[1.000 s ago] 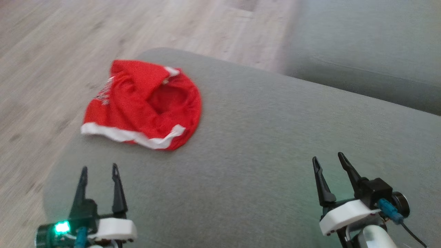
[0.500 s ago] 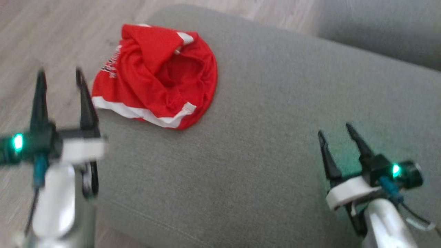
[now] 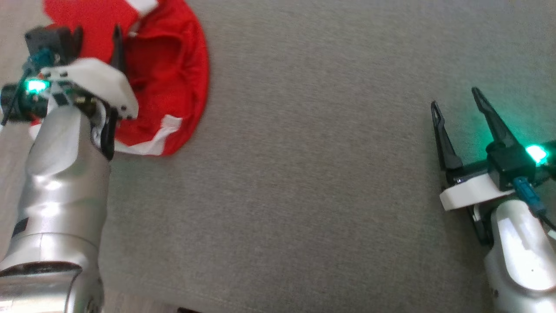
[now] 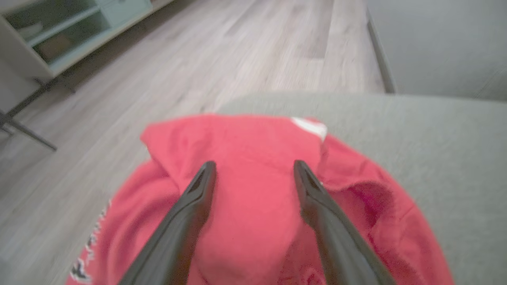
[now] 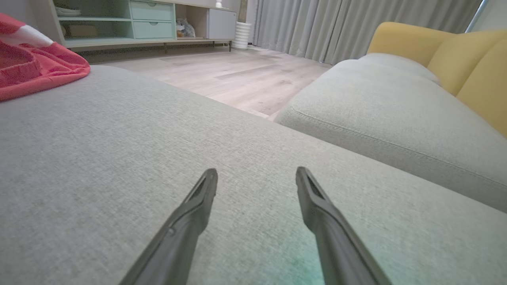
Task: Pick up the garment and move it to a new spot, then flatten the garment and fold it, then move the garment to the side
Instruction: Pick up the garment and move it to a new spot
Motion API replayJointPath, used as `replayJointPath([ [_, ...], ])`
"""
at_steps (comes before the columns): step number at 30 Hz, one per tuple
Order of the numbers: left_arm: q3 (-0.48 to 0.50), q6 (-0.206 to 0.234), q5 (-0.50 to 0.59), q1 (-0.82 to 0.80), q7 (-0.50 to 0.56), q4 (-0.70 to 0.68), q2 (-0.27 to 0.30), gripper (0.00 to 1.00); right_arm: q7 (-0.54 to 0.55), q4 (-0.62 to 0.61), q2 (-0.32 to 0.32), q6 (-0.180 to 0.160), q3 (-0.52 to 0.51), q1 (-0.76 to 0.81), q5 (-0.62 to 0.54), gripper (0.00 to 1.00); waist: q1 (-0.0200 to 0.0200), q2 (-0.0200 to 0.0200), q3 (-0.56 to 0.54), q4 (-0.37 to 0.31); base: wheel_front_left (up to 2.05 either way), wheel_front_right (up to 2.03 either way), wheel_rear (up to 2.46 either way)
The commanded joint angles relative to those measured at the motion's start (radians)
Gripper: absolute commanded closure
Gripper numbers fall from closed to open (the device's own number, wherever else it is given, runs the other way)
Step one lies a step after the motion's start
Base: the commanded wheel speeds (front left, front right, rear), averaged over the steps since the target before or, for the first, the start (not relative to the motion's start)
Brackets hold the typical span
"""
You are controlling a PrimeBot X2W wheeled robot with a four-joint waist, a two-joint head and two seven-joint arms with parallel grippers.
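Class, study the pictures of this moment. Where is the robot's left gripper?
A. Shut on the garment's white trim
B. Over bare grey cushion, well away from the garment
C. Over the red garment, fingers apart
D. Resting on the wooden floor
C: in the left wrist view the left gripper has red garment behind its spread fingers, with no cloth pinched between them.
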Motion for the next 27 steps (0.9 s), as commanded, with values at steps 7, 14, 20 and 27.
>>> replayJointPath([
  [7, 0.000, 0.075, 0.032, -0.076, -0.079, 0.124, 0.112, 1.00, -0.009, -0.040, -0.008, -0.001, 0.021, -0.032, 0.001, 0.00, -0.0004, 0.0001, 0.078, -0.069, 0.00, 0.00, 0.00],
  [14, -0.033, 0.078, 0.050, -0.133, -0.206, 0.159, 0.113, 1.00, -0.009, -0.024, 0.022, -0.001, 0.028, -0.025, 0.005, 0.00, -0.0004, 0.0001, 0.021, -0.064, 0.00, 0.00, 0.00],
  [20, -0.057, 0.050, 0.056, -0.183, -0.252, 0.109, 0.111, 1.00, -0.009, -0.014, 0.057, -0.001, 0.033, -0.011, 0.020, 0.00, -0.0004, 0.0001, -0.075, -0.082, 0.00, 0.00, 0.00],
  [27, -0.104, -0.005, 0.059, -0.244, -0.264, -0.044, 0.101, 1.00, -0.009, -0.012, 0.104, -0.001, 0.014, 0.034, 0.049, 0.00, -0.0004, 0.0001, -0.220, -0.172, 0.00, 0.00, 0.00],
])
